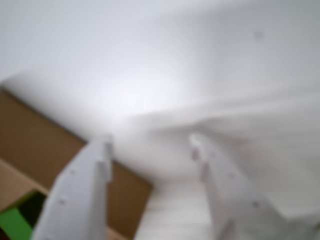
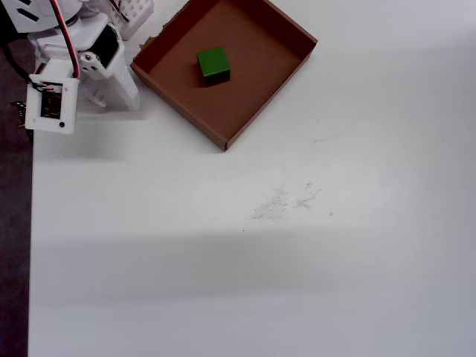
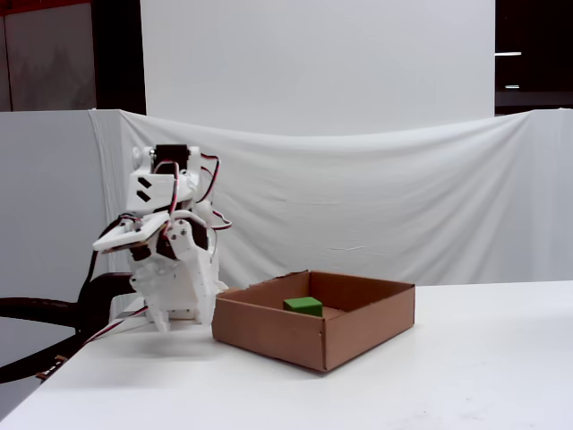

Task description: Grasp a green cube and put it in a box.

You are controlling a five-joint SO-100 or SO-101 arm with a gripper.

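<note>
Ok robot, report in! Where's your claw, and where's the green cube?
Gripper open, empty, folded back beside the box. Green cube sits inside the box, on its floor. Nothing in the way.

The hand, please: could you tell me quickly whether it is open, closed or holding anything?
Hand: open and empty; the green cube lies in the box.

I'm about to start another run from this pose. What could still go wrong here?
The green cube already lies in the box, so little remains. The folded arm sits close to the box's near wall; swinging out could nudge it. The claw is open and empty, but the wrist view is blurred, making clearance hard to judge.
</note>
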